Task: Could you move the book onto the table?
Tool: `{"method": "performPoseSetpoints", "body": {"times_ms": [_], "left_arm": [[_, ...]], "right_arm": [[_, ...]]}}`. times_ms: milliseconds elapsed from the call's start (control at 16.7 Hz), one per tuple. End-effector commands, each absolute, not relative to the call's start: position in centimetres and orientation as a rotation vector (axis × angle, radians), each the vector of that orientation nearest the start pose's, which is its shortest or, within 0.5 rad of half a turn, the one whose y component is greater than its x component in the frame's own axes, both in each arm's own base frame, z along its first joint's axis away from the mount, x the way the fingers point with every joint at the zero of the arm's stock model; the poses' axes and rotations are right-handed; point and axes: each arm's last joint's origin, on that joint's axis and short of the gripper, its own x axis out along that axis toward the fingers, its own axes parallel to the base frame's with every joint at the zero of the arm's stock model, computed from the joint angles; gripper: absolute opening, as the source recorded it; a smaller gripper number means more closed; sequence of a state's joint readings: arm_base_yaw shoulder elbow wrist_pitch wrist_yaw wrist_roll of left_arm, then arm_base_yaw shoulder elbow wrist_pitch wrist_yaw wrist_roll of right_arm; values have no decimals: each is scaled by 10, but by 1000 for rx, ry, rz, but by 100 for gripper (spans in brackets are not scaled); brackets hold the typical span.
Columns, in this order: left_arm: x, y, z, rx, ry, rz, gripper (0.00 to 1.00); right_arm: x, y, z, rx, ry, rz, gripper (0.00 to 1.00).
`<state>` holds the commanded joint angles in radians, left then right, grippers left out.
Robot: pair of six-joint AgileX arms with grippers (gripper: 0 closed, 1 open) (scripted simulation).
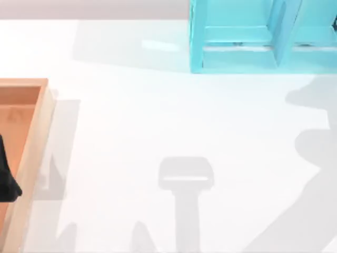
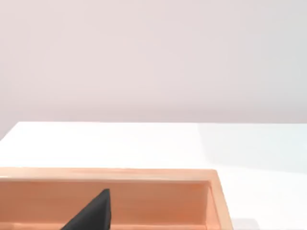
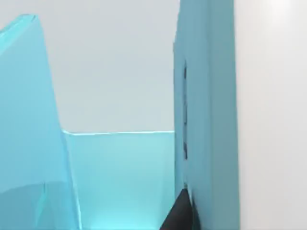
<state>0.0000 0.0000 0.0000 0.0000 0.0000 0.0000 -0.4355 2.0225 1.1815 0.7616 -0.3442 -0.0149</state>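
Observation:
My right gripper reaches into the cyan shelf unit [image 1: 237, 58] at the back right of the table [image 1: 158, 121]. One dark fingertip [image 3: 180, 213] lies right against a deeper teal-blue slab [image 3: 201, 120] with white beside it. That slab may be the book, but I cannot tell it from the shelf's own boards. A dark sliver of the right arm [image 1: 335, 23] shows at the shelf's far right. My left gripper [image 1: 8, 176] hangs parked over the wooden tray [image 1: 39, 137] at the left edge, and one black fingertip [image 2: 93, 213] shows above the tray floor.
The orange-brown tray [image 2: 218, 201] has raised rims and sits at the table's left edge. The shelf unit has upright dividers [image 1: 284, 31] and lighter cyan panels [image 3: 29, 120]. Arm shadows fall across the white surface between tray and shelf.

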Motion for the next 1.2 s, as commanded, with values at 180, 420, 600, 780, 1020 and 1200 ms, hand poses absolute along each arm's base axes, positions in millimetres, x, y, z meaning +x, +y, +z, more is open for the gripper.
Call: {"method": "performPoseSetpoints", "body": {"times_ms": [180, 420, 600, 780, 1020, 1200], "left_arm": [[106, -1, 160, 0, 0, 0, 100], [106, -1, 160, 0, 0, 0, 100], [106, -1, 160, 0, 0, 0, 100], [106, -1, 160, 0, 0, 0, 100], [106, -1, 160, 0, 0, 0, 100], [106, -1, 160, 0, 0, 0, 100]], "right_arm": [[360, -171, 240, -5, 69, -65, 0], [298, -158, 275, -4, 81, -52, 0], [272, -151, 281, 3, 98, -45, 0], [268, -150, 282, 5, 101, -43, 0], [270, -150, 282, 8, 98, -41, 0], [267, -157, 316, -6, 1, -64, 0]]}}
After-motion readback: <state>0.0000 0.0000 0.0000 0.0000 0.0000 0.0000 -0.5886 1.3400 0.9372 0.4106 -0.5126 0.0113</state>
